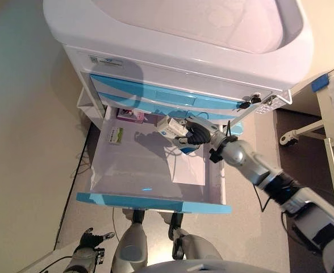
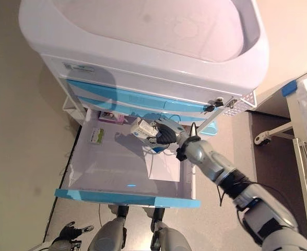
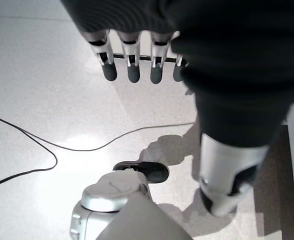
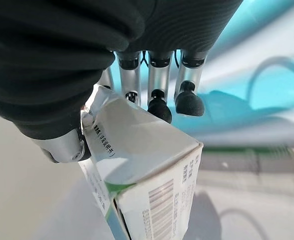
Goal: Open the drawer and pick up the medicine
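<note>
The cart's lower drawer (image 1: 155, 202) with its blue front is pulled out wide. My right hand (image 1: 196, 134) reaches over its back part and is shut on a white medicine box (image 1: 170, 126) with blue and green print, lifted off the drawer floor. In the right wrist view the box (image 4: 142, 180) sits between thumb and fingers (image 4: 159, 107). A small green-and-white packet (image 1: 117, 135) and a pink box (image 1: 130, 115) lie at the drawer's back left. My left hand (image 1: 90, 242) hangs low by the floor, fingers straight (image 3: 132, 70), holding nothing.
The white medical cart (image 1: 178, 51) with blue drawer fronts (image 1: 167, 99) stands ahead. A white sheet of paper (image 1: 190, 170) lies on the drawer floor. A bed frame with a caster (image 1: 289, 136) is at the right. A wire basket (image 1: 90, 105) hangs on the cart's right side.
</note>
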### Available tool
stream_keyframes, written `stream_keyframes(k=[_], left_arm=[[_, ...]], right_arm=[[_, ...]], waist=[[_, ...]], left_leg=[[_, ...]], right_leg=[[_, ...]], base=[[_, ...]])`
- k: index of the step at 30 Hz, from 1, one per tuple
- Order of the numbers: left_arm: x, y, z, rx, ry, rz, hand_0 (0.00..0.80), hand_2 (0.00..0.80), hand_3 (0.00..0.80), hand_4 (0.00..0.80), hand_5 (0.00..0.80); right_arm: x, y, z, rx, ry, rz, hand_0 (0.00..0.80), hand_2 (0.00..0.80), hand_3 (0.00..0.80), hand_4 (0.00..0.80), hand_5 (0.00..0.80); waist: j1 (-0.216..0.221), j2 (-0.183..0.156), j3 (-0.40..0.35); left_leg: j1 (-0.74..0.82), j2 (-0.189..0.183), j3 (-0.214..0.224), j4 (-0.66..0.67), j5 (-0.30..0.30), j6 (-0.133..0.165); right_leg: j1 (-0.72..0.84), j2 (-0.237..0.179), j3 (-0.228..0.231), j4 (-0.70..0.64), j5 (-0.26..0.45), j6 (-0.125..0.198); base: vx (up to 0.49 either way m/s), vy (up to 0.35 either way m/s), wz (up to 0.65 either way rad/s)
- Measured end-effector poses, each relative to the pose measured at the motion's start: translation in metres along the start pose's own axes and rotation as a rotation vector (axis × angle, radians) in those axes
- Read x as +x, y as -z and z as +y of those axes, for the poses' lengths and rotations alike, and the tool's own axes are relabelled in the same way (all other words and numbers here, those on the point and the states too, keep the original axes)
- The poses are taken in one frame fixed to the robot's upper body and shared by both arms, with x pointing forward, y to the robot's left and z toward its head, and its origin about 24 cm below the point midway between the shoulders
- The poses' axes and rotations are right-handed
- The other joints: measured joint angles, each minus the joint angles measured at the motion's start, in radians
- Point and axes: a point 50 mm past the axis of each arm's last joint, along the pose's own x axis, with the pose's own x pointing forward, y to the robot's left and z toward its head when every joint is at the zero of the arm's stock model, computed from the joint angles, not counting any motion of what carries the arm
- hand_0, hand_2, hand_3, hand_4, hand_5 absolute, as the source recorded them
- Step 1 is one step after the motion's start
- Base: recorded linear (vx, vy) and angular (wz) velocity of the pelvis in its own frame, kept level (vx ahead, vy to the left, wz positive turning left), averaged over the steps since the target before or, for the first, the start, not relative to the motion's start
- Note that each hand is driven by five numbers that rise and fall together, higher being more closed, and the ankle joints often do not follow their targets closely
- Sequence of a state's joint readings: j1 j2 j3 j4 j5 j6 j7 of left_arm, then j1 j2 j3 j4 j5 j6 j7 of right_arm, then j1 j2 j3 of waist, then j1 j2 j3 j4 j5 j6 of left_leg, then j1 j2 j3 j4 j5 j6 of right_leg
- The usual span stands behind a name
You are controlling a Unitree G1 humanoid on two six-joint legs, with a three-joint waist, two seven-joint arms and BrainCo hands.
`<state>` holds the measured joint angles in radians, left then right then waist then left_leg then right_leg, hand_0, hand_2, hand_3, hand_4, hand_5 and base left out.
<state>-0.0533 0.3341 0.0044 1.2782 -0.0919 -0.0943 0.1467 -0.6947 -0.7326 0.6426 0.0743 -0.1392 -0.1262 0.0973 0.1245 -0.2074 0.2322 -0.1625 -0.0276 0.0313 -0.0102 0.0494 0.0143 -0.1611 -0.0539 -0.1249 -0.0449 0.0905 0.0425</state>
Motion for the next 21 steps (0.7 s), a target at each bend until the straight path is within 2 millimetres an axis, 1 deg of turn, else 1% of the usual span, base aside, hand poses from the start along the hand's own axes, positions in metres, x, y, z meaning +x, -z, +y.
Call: stream_keyframes(k=[1,2,3,4,5,6,8,9,10,11,13,14,15,16,17,18,20,21], left_arm=[[0.0,0.0,0.001,-0.009,0.006,0.0,0.0,0.0,0.0,0.0,0.0],[0.0,0.001,0.001,-0.016,0.007,0.002,0.0,0.0,0.0,0.0,0.0],[-0.001,0.006,0.002,-0.017,0.013,0.013,0.0,0.0,0.0,0.0,0.0],[-0.002,0.011,0.003,-0.014,0.016,0.027,0.0,0.0,0.0,0.0,0.0],[-0.004,0.022,0.005,-0.008,0.021,0.054,0.0,0.0,0.0,0.0,0.0],[-0.006,0.028,0.006,-0.005,0.024,0.07,0.0,0.0,0.0,0.0,0.0],[-0.006,0.03,0.005,-0.006,0.033,0.074,0.0,0.0,0.0,0.0,0.0],[-0.006,0.03,0.005,-0.006,0.041,0.076,0.0,0.0,0.0,0.0,0.0],[-0.006,0.031,0.005,-0.006,0.042,0.077,0.0,0.0,0.0,0.0,0.0],[-0.007,0.032,0.005,-0.006,0.046,0.08,0.0,0.0,0.0,0.0,0.0],[-0.007,0.034,0.005,-0.011,0.046,0.085,0.0,0.0,0.0,0.0,0.0],[-0.007,0.035,0.005,-0.011,0.045,0.089,0.0,0.0,0.0,0.0,0.0],[-0.008,0.038,0.006,-0.005,0.044,0.102,0.0,0.0,0.0,0.0,0.0],[-0.008,0.039,0.006,-0.004,0.044,0.107,0.0,0.0,0.0,0.0,0.0],[-0.009,0.041,0.006,-0.004,0.044,0.113,0.0,0.0,0.0,0.0,0.0],[-0.009,0.042,0.006,-0.004,0.044,0.115,0.0,0.0,0.0,0.0,0.0],[-0.01,0.047,0.005,0.007,0.05,0.128,0.0,0.0,0.0,0.0,0.0],[-0.011,0.048,0.005,0.017,0.053,0.131,0.0,0.0,0.0,0.0,0.0]], right_arm=[[-0.006,-0.004,-0.019,0.006,-0.019,-0.023,0.8,0.8,0.8,0.8,0.8],[-0.01,-0.009,-0.03,-0.012,-0.026,-0.041,0.8,0.8,0.8,0.8,0.8],[-0.017,-0.022,-0.054,-0.029,-0.033,-0.089,0.8,0.8,0.8,0.8,0.8],[-0.019,-0.027,-0.065,-0.026,-0.024,-0.109,0.8,0.8,0.8,0.8,0.8],[-0.021,-0.032,-0.078,0.0,-0.018,-0.133,0.8,0.8,0.8,0.8,0.8],[-0.024,-0.035,-0.086,0.014,-0.012,-0.145,0.8,0.8,0.8,0.8,0.8],[-0.031,-0.038,-0.099,0.009,-0.017,-0.144,0.8,0.8,0.8,0.8,0.8],[-0.035,-0.039,-0.112,0.017,0.004,-0.141,0.8,0.8,0.8,0.8,0.8],[-0.037,-0.04,-0.12,0.009,0.02,-0.138,0.8,0.8,0.8,0.8,0.8],[-0.039,-0.042,-0.131,0.001,0.048,-0.14,0.8,0.8,0.8,0.8,0.8],[-0.041,-0.042,-0.145,-0.018,0.08,-0.13,0.8,0.8,0.8,0.8,0.8],[-0.042,-0.042,-0.159,-0.037,0.118,-0.117,0.8,0.8,0.8,0.8,0.8],[-0.042,-0.036,-0.172,-0.041,0.173,-0.086,0.8,0.8,0.8,0.8,0.8],[-0.042,-0.032,-0.178,-0.047,0.188,-0.064,0.8,0.8,0.8,0.8,0.8],[-0.043,-0.025,-0.187,-0.051,0.23,-0.021,0.8,0.8,0.8,0.8,0.8],[-0.043,-0.021,-0.191,-0.053,0.247,-0.002,0.8,0.8,0.8,0.8,0.8],[-0.042,-0.004,-0.206,-0.057,0.305,0.088,0.8,0.8,0.8,0.8,0.8],[-0.04,0.001,-0.209,-0.051,0.324,0.107,0.8,0.8,0.8,0.8,0.8]], waist=[[0.0,-0.002,-0.003],[0.0,-0.002,-0.003],[-0.001,-0.001,-0.008],[-0.006,-0.004,-0.028],[-0.009,-0.011,-0.061],[-0.011,-0.018,-0.086],[-0.007,-0.019,-0.104],[-0.012,-0.022,-0.119],[-0.011,-0.022,-0.124],[-0.016,-0.023,-0.135],[-0.023,-0.024,-0.14],[-0.026,-0.024,-0.142],[-0.028,-0.026,-0.154],[-0.028,-0.027,-0.159],[-0.026,-0.028,-0.168],[-0.025,-0.03,-0.172],[-0.025,-0.034,-0.185],[-0.025,-0.035,-0.188]], left_leg=[[0.004,0.001,0.001,-0.003,-0.002,-0.003],[0.007,0.001,0.001,-0.006,-0.002,-0.003],[0.014,0.002,0.001,-0.01,-0.002,-0.003],[0.015,0.003,0.004,-0.012,-0.002,-0.004],[0.019,0.005,0.009,-0.014,-0.004,-0.006],[0.027,0.007,0.011,-0.015,-0.005,-0.008],[0.028,0.006,0.01,-0.017,-0.006,-0.009],[0.03,0.006,0.011,-0.02,-0.006,-0.009],[0.029,0.005,0.01,-0.02,-0.006,-0.009],[0.03,0.004,0.011,-0.02,-0.006,-0.009],[0.03,0.003,0.009,-0.018,-0.006,-0.009],[0.03,0.003,0.008,-0.016,-0.006,-0.009],[0.028,0.004,0.005,-0.015,-0.006,-0.009],[0.028,0.004,0.004,-0.015,-0.006,-0.009],[0.027,0.005,0.003,-0.015,-0.006,-0.009],[0.027,0.005,0.001,-0.015,-0.006,-0.009],[0.025,0.004,-0.005,-0.015,-0.006,-0.009],[0.024,0.004,-0.006,-0.015,-0.005,-0.008]], right_leg=[[0.004,0.0,0.001,-0.001,0.0,0.0],[0.007,0.0,0.001,-0.001,0.0,0.0],[0.012,0.0,0.001,-0.002,0.0,0.0],[0.011,0.0,0.002,-0.003,0.0,0.0],[0.015,0.001,0.003,-0.007,0.0,0.0],[0.022,0.002,0.003,-0.01,-0.003,0.004],[0.025,0.002,0.002,-0.013,-0.003,0.004],[0.025,0.001,0.002,-0.013,-0.004,0.004],[0.025,0.001,0.002,-0.013,-0.004,0.004],[0.026,0.0,0.002,-0.013,-0.004,0.004],[0.027,-0.001,0.002,-0.013,-0.004,0.004],[0.027,-0.001,0.002,-0.013,-0.005,0.005],[0.027,-0.001,0.0,-0.013,-0.007,0.009],[0.027,-0.001,0.0,-0.013,-0.007,0.009],[0.027,0.0,-0.001,-0.014,-0.008,0.009],[0.028,0.0,-0.002,-0.013,-0.009,0.009],[0.028,-0.001,-0.009,-0.014,-0.01,0.007],[0.028,-0.001,-0.01,-0.014,-0.01,0.006]], base=[[0.057,-0.018,0.03],[0.055,-0.022,0.02],[0.038,-0.016,-0.01],[0.054,-0.018,-0.06],[0.056,-0.015,-0.08],[0.07,-0.015,-0.06],[0.052,-0.005,0.0],[0.037,-0.003,0.02],[0.049,-0.007,-0.01],[0.043,-0.01,0.0],[0.021,-0.005,-0.01],[0.0,0.0,0.0],[0.031,-0.012,0.02],[0.022,-0.006,0.04],[0.024,-0.003,0.04],[0.024,-0.006,0.05],[0.023,-0.008,0.07],[0.021,-0.006,0.05]])
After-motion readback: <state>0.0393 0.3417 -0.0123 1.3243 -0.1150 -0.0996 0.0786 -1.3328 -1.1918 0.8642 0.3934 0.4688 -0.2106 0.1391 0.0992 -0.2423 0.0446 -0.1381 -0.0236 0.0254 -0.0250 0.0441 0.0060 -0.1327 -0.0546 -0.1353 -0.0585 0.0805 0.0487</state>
